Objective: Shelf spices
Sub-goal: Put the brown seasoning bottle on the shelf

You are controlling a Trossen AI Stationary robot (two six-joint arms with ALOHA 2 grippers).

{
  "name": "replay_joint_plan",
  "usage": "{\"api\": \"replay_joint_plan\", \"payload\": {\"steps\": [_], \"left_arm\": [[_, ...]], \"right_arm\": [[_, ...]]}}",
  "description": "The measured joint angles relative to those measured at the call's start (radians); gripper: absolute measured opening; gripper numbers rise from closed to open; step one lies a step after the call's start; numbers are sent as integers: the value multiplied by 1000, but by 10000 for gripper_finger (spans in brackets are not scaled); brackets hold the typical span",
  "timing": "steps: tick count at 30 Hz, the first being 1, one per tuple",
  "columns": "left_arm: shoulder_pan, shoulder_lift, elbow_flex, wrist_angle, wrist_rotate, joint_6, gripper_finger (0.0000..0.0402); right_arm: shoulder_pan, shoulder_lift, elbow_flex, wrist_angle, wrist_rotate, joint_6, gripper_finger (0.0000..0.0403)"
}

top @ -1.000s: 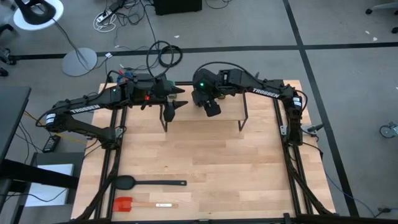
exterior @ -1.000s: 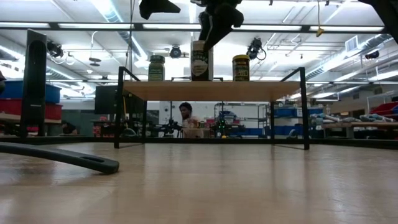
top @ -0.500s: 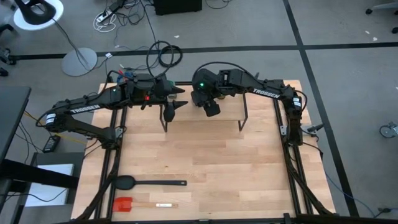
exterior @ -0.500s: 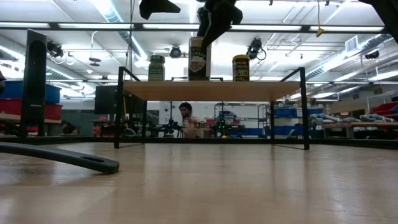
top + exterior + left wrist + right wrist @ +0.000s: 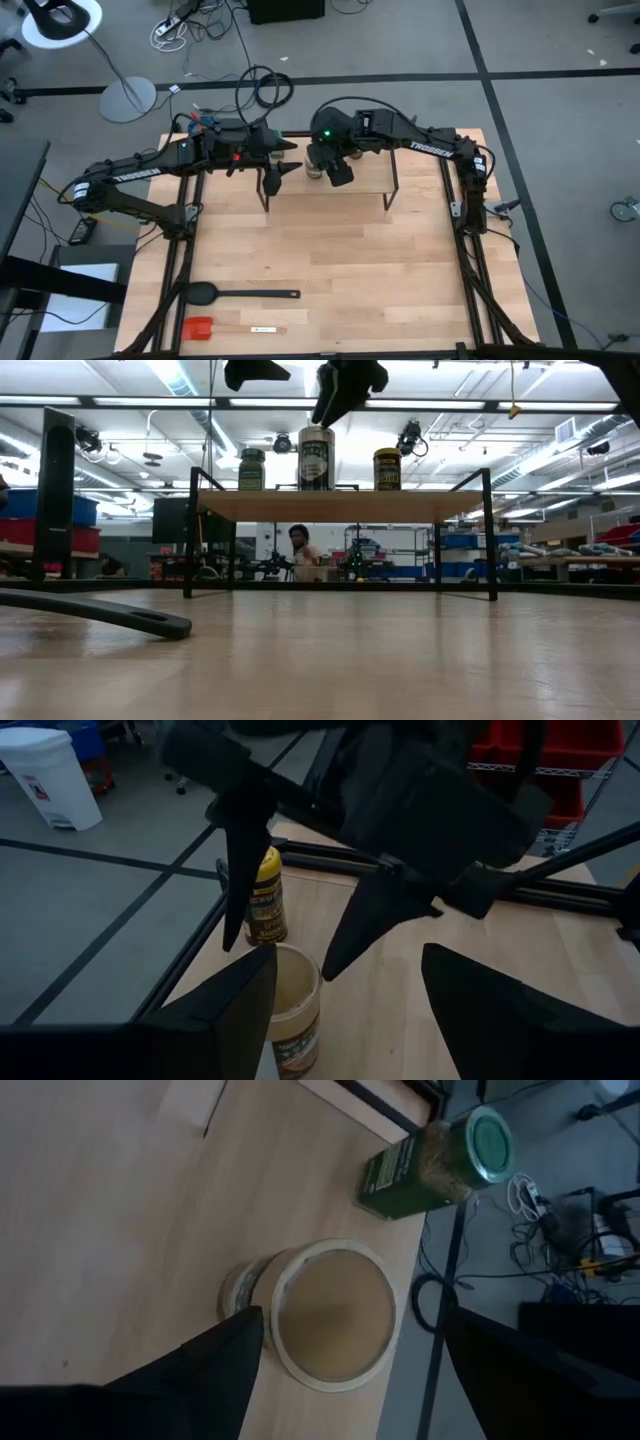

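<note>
A: Where are the spices?
B: Three stand on the shelf (image 5: 340,503), upper middle of the low view: green-lidded jar (image 5: 252,469), tan-topped jar (image 5: 316,458), yellow-lidded jar (image 5: 387,468).
A: Grippers?
B: Right gripper (image 5: 342,382) hangs spread open, empty, above the tan one. Left gripper (image 5: 272,172), also parted, holds nothing.

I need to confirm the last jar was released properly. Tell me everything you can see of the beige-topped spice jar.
The beige-topped spice jar is a small cylinder with a pale tan lid and a dark printed label. It stands upright on the shelf, between the other two jars and touching neither. The right gripper hangs open just above it, fingers clear of the lid.
</note>
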Motion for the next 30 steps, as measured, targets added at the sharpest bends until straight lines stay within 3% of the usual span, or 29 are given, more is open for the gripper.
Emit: {"api": "replay_joint_plan", "payload": {"steps": [4,13,17,21,28,30], "left_arm": [[0,0,0,0,0,0,254],[0,0,0,-1,0,23,254],[0,0,0,-1,0,26,254],[0,0,0,3,0,27,254],[0,0,0,4,0,27,254],[0,0,0,4,1,27,254]], "right_arm": [[9,-3,0,-2,49,-3,308],[89,-34,0,14,54,14,305],[129,-31,-1,-10,32,41,282],[155,-30,-1,-9,-6,79,216],[147,-29,-14,-25,-65,174,38],[138,-29,-35,-24,-66,181,11]]}}
